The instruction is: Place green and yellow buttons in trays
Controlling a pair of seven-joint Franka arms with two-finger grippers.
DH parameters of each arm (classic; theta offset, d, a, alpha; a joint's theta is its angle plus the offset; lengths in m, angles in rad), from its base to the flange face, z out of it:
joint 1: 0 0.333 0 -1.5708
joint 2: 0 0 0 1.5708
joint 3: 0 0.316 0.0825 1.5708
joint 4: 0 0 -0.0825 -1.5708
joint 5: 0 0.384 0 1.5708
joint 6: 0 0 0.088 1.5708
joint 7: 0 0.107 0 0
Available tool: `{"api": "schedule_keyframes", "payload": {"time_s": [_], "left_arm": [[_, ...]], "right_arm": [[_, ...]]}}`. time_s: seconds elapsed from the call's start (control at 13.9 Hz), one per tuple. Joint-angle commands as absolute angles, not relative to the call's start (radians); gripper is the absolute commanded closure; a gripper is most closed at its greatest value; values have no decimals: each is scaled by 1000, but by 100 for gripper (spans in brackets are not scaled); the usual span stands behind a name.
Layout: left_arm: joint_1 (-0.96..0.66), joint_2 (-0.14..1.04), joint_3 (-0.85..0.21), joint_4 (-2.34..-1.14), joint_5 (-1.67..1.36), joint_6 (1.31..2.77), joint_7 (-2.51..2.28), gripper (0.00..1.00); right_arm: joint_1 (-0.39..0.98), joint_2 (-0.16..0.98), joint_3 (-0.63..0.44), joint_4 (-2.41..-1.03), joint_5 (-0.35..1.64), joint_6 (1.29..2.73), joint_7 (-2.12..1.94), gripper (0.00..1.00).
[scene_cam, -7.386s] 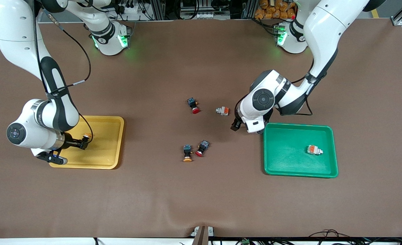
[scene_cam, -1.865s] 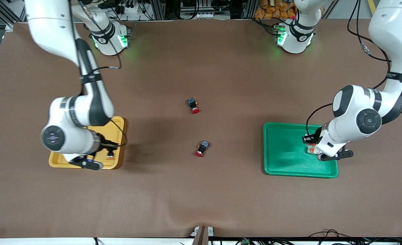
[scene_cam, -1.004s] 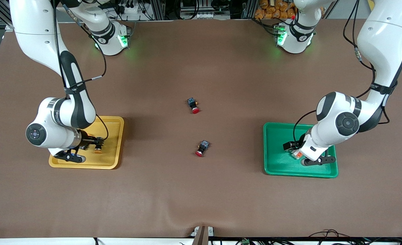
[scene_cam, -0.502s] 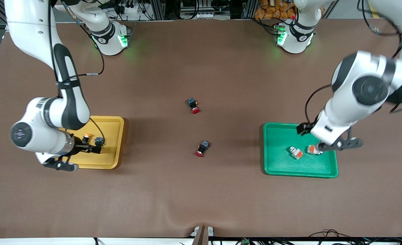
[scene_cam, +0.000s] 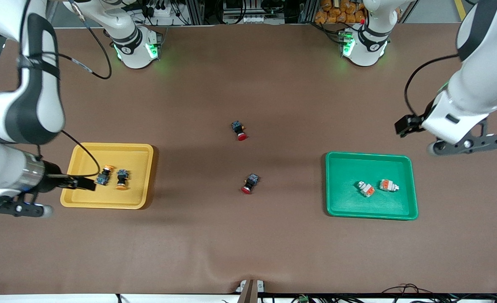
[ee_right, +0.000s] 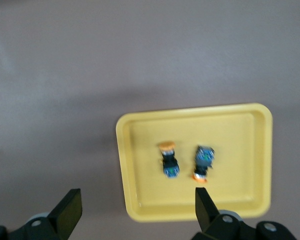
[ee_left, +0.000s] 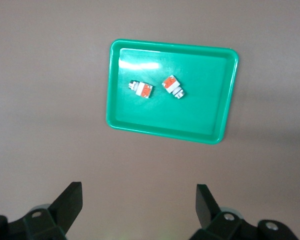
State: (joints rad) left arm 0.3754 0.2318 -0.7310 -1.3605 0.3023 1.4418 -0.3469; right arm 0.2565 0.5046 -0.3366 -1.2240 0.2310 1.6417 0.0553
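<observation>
Buttons (scene_cam: 373,187): two per tray (scene_cam: 406,162).

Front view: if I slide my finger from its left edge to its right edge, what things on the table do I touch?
Yellow tray with two yellow buttons → two red buttons in the middle → green tray with two grey-and-orange buttons.

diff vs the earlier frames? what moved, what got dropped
Both arms let go and lifted away. The second grey-orange button now lies in the green tray, the second yellow-capped button in the yellow tray. Left claw and right claw hang open, empty. The two red-capped buttons stayed put.
</observation>
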Motion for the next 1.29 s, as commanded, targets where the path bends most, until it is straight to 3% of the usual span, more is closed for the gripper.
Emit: {"api": "schedule_keyframes", "payload": {"time_s": [0.0, 0.29, 0.57, 0.79, 1.08, 1.22], "left_arm": [[428, 130, -730, -1371, 261, 1407, -227, 0], [465, 103, -710, -1373, 132, 1414, -213, 0], [122, -1, -282, -1454, 28, 1422, -224, 0], [-72, -87, -68, -1602, 17, 1512, -222, 0], [-178, -187, 10, -1724, 15, 1552, -222, 0], [-201, -228, 32, -1761, 8, 1562, -216, 0]], "right_arm": [[203, 471, -331, -1184, 233, 1585, 43, 0], [172, 398, -331, -1169, 230, 1464, 43, 0], [169, 330, -336, -1164, 225, 1393, 46, 0], [164, 260, -331, -1164, 232, 1379, 45, 0], [131, 247, -321, -1164, 206, 1342, 44, 0], [14, 239, -203, -1164, 186, 1316, 43, 0]]}}
